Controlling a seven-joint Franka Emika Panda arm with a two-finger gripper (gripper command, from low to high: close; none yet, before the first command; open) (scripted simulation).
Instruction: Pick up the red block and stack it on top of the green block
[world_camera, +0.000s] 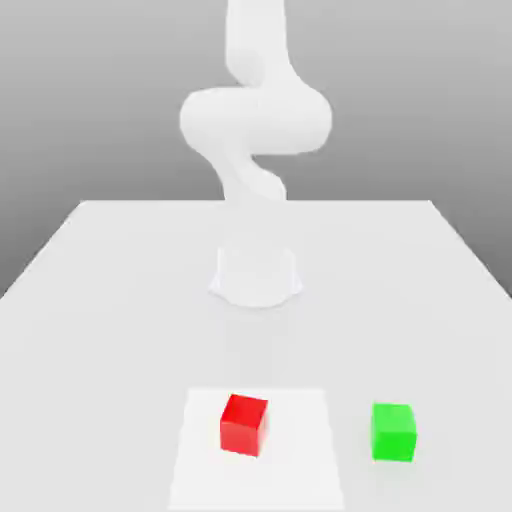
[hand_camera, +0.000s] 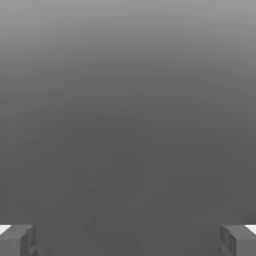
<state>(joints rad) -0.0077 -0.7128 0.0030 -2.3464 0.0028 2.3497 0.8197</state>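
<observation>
Red block: the red block (world_camera: 242, 426) was seen on the white patch (world_camera: 257, 480), slightly to the exterior view's left of the patch's middle. It was rested flat on its base and was turned a little, so that its front face and one narrow side face were shown along with its top.
Green block: the green block (world_camera: 393, 433) was set on the pale table (world_camera: 110, 350), outside the white patch and to the exterior view's right of it. It was placed upright, with its front face turned almost squarely to the camera.
Spacing: the two blocks were kept well apart, with a strip of bare table left between the patch and the green block.
Gripper: the gripper (hand_camera: 128, 241) was held wide open, its two fingers parted in the hand view, with empty space between them and no block gripped.
Arm: the white arm (world_camera: 256, 120) was raised above its base (world_camera: 256, 280), which was mounted on the table beyond both blocks as seen in the exterior view.
Background: a grey backdrop (world_camera: 80, 80) was seen behind the table.
</observation>
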